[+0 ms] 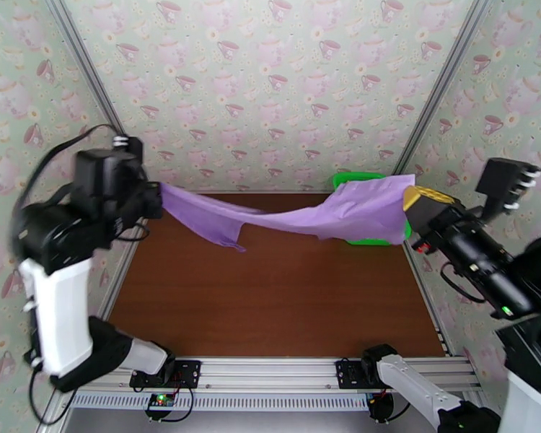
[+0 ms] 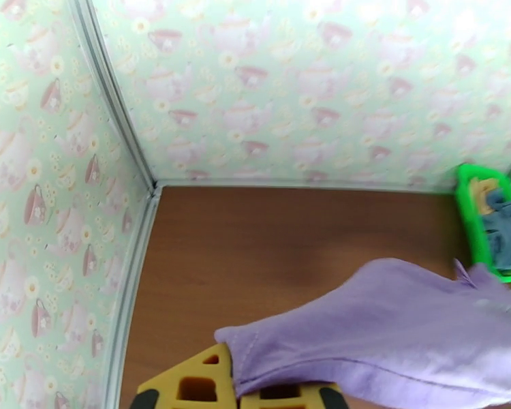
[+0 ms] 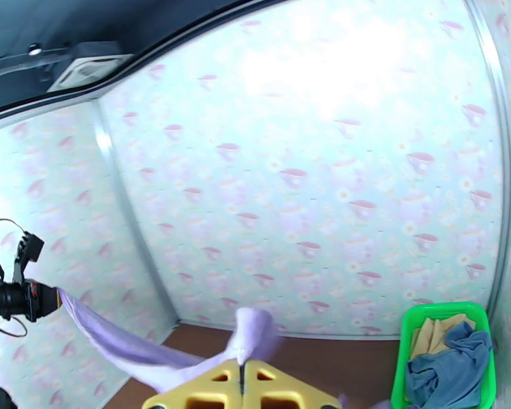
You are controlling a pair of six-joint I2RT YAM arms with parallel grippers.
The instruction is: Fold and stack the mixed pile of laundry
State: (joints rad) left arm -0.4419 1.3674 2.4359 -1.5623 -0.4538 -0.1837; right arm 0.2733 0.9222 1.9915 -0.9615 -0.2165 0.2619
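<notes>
Lilac purple garment (image 1: 321,214) hangs stretched in the air across the far half of the counter (image 1: 270,304) — one end pinched in the left gripper (image 1: 156,198) at the far left, the other in the right gripper (image 3: 242,380) at the far right. Both grippers are clamped on the fabric, their yellow fingers pressed together around it. Between them the cloth sags a little, and a loose flap droops left of its middle, hanging above the brown counter top. Behind the right end of the cloth, in the far right corner, stands a bright green basket (image 3: 409,335). The slate blue-grey garment (image 3: 453,376) lies crumpled in its near part, with the tan-yellow garment (image 3: 434,333) bunched just behind it — the two touching. Teacup-patterned walls (image 1: 270,81) close in the counter on three sides.
</notes>
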